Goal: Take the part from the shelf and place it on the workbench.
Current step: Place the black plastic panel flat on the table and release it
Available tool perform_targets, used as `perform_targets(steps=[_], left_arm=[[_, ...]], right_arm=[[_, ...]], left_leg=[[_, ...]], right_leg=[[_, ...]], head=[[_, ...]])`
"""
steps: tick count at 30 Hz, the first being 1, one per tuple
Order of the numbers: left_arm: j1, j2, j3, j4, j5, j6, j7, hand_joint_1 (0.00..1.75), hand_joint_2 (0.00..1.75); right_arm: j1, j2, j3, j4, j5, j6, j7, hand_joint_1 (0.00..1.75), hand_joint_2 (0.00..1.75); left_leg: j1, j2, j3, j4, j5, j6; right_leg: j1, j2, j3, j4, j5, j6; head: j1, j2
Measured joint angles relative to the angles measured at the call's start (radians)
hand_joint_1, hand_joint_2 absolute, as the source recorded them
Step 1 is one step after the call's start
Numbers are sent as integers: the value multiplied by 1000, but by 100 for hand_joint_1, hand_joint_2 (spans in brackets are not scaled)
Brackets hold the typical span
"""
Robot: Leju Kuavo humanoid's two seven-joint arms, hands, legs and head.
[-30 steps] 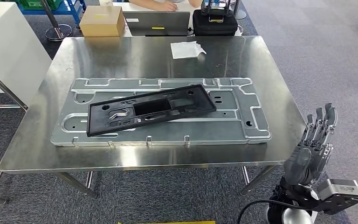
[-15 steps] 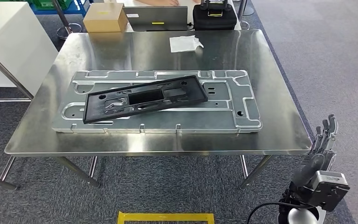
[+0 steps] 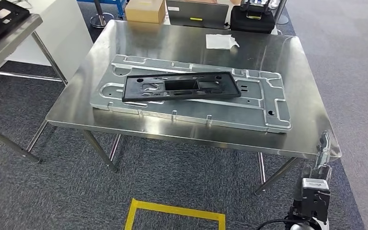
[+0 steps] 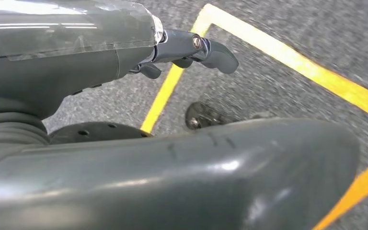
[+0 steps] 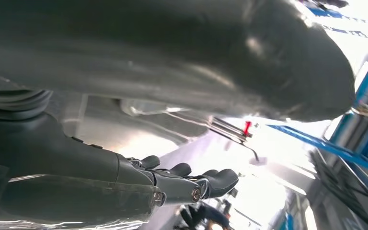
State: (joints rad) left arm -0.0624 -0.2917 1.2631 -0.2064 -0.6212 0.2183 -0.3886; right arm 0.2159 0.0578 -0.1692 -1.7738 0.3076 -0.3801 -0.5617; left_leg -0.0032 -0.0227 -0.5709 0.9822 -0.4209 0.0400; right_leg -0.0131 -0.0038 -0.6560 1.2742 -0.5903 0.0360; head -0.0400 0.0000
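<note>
Camera has swung left since the earlier frame, whole scene shifted; black part (image 3: 181, 86) lies flat on the grey metal plate (image 3: 249, 115) mid-bench (image 3: 124, 45); right robot hand (image 3: 323, 149) now lower by the bench's near right corner, fingers straight, empty; left robot hand (image 4: 191, 48) empty, fingers apart, over yellow floor tape (image 4: 287, 57).

steel workbench (image 3: 124, 57), grey metal plate (image 3: 249, 112), white cloth (image 3: 222, 41)

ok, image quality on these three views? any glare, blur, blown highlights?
Head view: sharp; soft ceiling glare on the steel workbench. Left wrist view: motion-smeared carpet and yellow floor tape, left hand near the lens. Right wrist view: background blown white behind the right hand.
</note>
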Motion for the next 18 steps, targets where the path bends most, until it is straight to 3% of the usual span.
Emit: perform_targets(steps=[2, 4, 6, 8, 9, 11, 12, 13, 14, 15, 16, 17, 18], left_arm=[[-1, -1, 0, 0, -5, -1, -1, 0, 0], [-3, -4, 0, 0, -10, -6, -2, 0, 0], [-4, -6, 0, 0, -15, -14, -4, 0, 0], [-2, -5, 0, 0, -16, -18, -4, 0, 0], [-1, -5, 0, 0, -16, -18, -3, 0, 0], [0, -5, 0, 0, -17, -19, 0, 0, 0], [-1, -5, 0, 0, -17, -19, 1, 0, 0], [-1, -5, 0, 0, -18, -20, 3, 0, 0], [0, -4, 0, 0, -18, -21, 5, 0, 0], [0, -4, 0, 0, -18, -22, 8, 0, 0], [0, -4, 0, 0, -18, -22, 9, 0, 0], [-1, -4, 0, 0, -18, -22, 11, 0, 0], [-2, -4, 0, 0, -18, -21, 13, 0, 0]], right_arm=[[-1, 6, -9, 16, 12, 10, 7, 0, 0], [-2, 14, -23, 33, 25, 23, 12, 0, 0], [-2, 21, -40, 55, 34, 34, 13, 0, 0], [-5, 31, -52, 77, 41, 46, 11, 0, 0], [-7, 35, -56, 87, 47, 51, 10, 0, 0], [-9, 44, -65, 107, 61, 58, 9, 0, 0], [-9, 47, -70, 118, 68, 61, 8, 0, 0], [-10, 49, -73, 131, 74, 63, 7, 0, 0], [-12, 51, -74, 145, 79, 66, 7, 0, 0], [-15, 53, -75, 158, 84, 68, 7, 0, 0], [-18, 54, -75, 172, 88, 70, 6, 0, 0], [-21, 56, -75, 186, 91, 71, 5, 0, 0], [-25, 56, -75, 200, 92, 70, 3, 0, 0]], left_leg=[[0, -23, -30, 8, 20, -6], [-1, -45, -53, 15, 38, -15], [-1, -67, -64, 16, 58, -27], [1, -74, -74, 15, 66, -39], [1, -60, -84, 28, 48, -44], [7, -12, -110, 111, -48, -55], [11, 4, -125, 175, -102, -63], [15, 11, -135, 240, -138, -71], [19, 14, -137, 288, -146, -78], [22, 16, -125, 310, -129, -84], [24, 20, -98, 299, -98, -88], [26, 32, -53, 254, -71, -90], [26, 54, 5, 182, -65, -90]], right_leg=[[0, 21, 88, -103, 51, -8], [0, 67, 180, -243, 59, -19], [4, 83, 210, -300, 49, -27], [2, 58, 200, -304, 65, -38], [1, 45, 192, -306, 75, -47], [-1, 16, 170, -309, 97, -60], [0, 1, 157, -308, 106, -62], [1, -15, 143, -307, 116, -62], [1, -30, 129, -304, 125, -60], [1, -45, 113, -299, 134, -57], [0, -59, 98, -293, 141, -53], [0, -72, 83, -285, 147, -49], [1, -84, 70, -276, 152, -44]], head=[[0, 0], [0, 0], [-1, 0], [-1, 0], [-1, 0], [-2, 0], [-3, 0], [-3, 0], [-3, 0], [-3, 0], [-3, 0], [-3, 0], [-3, 0]])
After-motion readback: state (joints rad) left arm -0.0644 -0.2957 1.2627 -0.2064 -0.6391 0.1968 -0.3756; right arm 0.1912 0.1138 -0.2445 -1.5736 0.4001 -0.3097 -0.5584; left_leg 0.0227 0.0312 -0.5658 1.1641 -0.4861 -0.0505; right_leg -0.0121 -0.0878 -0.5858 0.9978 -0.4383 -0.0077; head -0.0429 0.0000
